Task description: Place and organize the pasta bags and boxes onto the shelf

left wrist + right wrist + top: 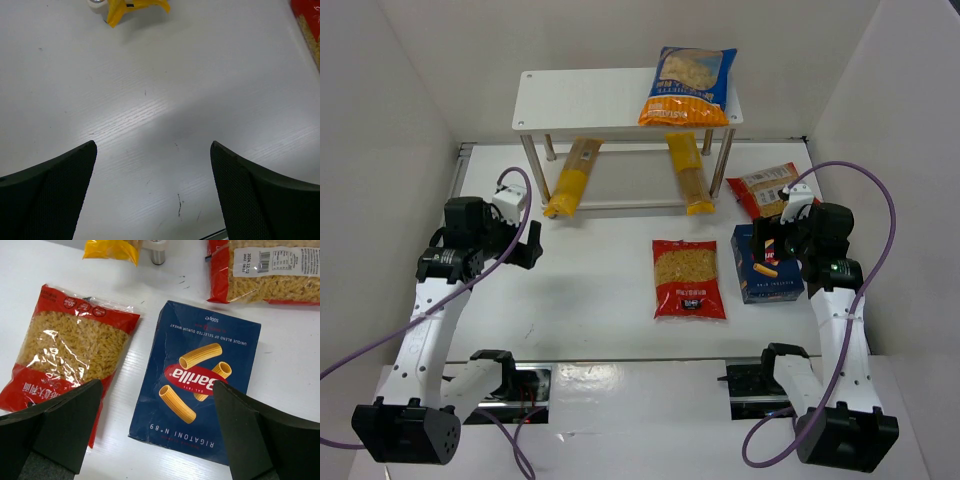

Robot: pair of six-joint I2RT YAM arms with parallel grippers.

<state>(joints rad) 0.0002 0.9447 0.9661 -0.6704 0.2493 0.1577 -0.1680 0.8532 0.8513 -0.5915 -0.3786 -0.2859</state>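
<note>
White-walled bay, white woodgrain worktop [590, 300]. Approx halfway, I'd judge: the orange-and-blue bag [688, 86] lies on the shelf [580, 100] top board, and two yellow spaghetti packs [572, 177] [687, 172] sit slanted under it. Left to do: crinkly red bag [689, 279] mid-worktop, second red bag [765, 188] nr the shelf leg, and the stiff blue Barilla rigatoni box [197, 382]. Right hand [156, 390] hangs spread over that box, holding nothing. Left hand [152, 145] is spread too, over bare worktop.
</note>
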